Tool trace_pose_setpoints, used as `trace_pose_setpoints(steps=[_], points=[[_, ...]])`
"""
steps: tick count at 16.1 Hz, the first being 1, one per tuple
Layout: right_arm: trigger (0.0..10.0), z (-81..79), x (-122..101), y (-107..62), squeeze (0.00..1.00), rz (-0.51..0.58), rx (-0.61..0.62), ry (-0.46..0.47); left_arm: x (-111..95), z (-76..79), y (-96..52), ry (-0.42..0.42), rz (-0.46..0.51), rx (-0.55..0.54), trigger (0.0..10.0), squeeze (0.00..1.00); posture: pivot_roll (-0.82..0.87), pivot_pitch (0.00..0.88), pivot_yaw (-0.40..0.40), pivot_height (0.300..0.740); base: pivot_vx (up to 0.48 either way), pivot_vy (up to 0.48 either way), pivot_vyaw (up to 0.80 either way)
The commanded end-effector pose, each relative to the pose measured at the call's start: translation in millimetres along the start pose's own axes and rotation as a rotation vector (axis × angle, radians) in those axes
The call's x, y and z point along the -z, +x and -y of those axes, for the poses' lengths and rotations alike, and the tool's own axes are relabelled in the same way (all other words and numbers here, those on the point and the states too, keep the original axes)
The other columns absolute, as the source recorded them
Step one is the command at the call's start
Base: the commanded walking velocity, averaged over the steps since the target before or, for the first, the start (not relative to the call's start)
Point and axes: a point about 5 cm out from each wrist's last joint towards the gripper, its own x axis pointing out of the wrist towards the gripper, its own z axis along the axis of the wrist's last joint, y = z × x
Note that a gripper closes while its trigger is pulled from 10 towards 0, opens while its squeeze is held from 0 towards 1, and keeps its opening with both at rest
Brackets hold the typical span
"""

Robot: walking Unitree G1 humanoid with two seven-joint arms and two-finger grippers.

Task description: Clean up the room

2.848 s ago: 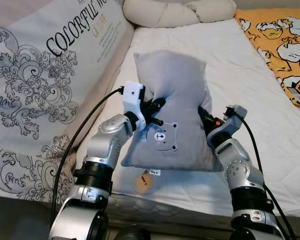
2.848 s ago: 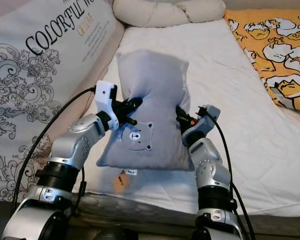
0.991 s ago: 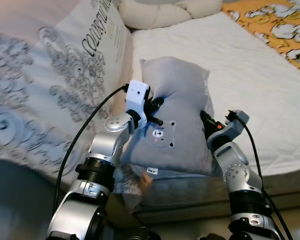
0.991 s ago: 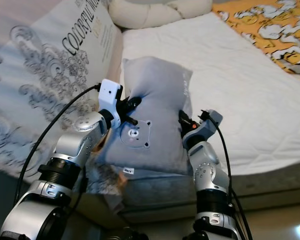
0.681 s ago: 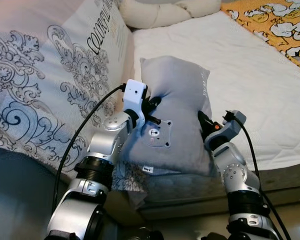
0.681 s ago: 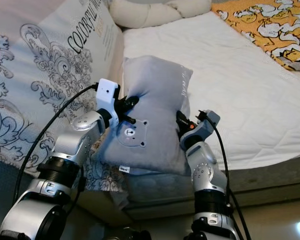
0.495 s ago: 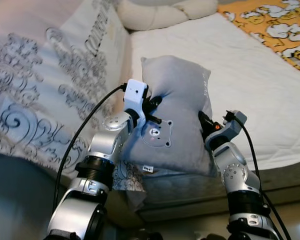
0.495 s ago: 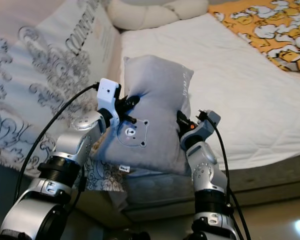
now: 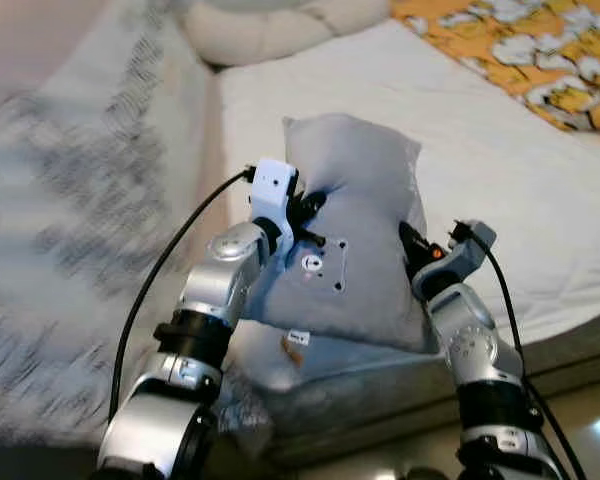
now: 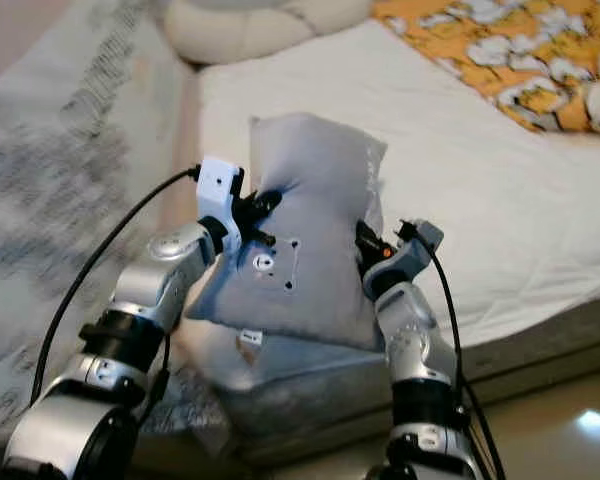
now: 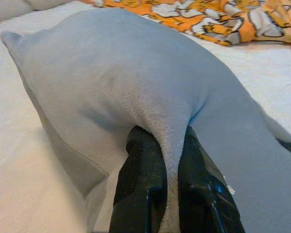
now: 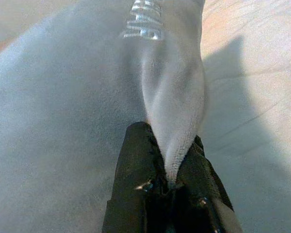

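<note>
— Status, where's the pillow?
— Grey pillow (image 9: 360, 240) is held up over the near edge of the bed (image 9: 500, 190), between both arms, upright, bear patch facing the head camera.
— Hands?
— Left hand (image 11: 166, 167) clamped on a fold of fabric at the pillow's left edge. Right hand (image 12: 170, 170) pinched tight on the right edge seam.
— Surroundings?
— White mattress under it, orange printed blanket (image 9: 510, 50) at far right, cream cushion (image 9: 270, 25) at the head. Left side is blurred.

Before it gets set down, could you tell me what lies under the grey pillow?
Below the held grey pillow lies the white mattress, reaching to its front edge; the part directly beneath the pillow is covered.
</note>
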Motion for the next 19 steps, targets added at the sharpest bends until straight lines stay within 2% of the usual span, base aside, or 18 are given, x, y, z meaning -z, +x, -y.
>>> trace_pose_setpoints(steps=[1,7,9,10,11,12,15,17,19], points=[[10.0,-7.4,-2,3.3,0.00,-0.002,-0.026,-0.010,-9,-5.0,-2.7,0.006,0.049,-0.016,10.0,0.00,-0.07,0.000,0.183,0.740,0.315,0.000,0.00],[10.0,-7.5,-1,5.7,0.00,-0.054,-0.039,-0.019,-6,-6.6,-5.0,-0.013,0.055,-0.052,10.0,0.00,-0.05,0.000,0.130,0.740,0.312,0.000,0.00],[10.0,-3.0,2,6.2,0.00,-0.127,-0.039,-0.054,-6,-6.7,-5.9,-0.014,0.059,-0.073,10.0,0.00,-0.02,0.000,0.083,0.740,0.287,0.000,0.00],[10.0,6.2,5,6.9,0.03,-0.162,0.022,-0.054,-4,-7.8,-7.8,-0.007,0.056,-0.085,10.0,0.00,-0.01,0.000,0.071,0.740,0.000,0.000,0.00],[10.0,12.0,5,7.3,0.35,-0.161,0.057,-0.049,-3,-8.8,-9.1,-0.002,0.055,-0.096,10.0,0.00,-0.01,0.000,0.063,0.740,0.000,0.000,0.00],[10.0,20.4,0,7.3,1.00,-0.126,0.114,-0.062,-3,-12.5,-10.5,-0.001,0.059,-0.125,10.0,0.00,-0.01,0.000,0.060,0.740,0.000,0.000,0.00],[10.0,32.1,-6,5.7,1.00,-0.081,0.187,-0.138,-5,-18.4,-9.3,0.025,0.065,-0.155,10.0,0.00,-0.01,0.000,0.057,0.740,0.000,0.000,0.00],[10.0,32.7,-6,4.3,1.00,-0.109,0.115,-0.198,-17,-33.0,-7.1,0.087,0.063,-0.217,10.0,0.00,-0.01,0.000,0.063,0.740,0.000,0.000,0.00],[10.0,24.8,-8,2.0,1.00,-0.134,-0.020,-0.237,-27,-39.7,-7.6,0.160,0.055,-0.233,10.0,0.00,-0.02,0.000,0.076,0.740,0.000,0.000,0.00]])
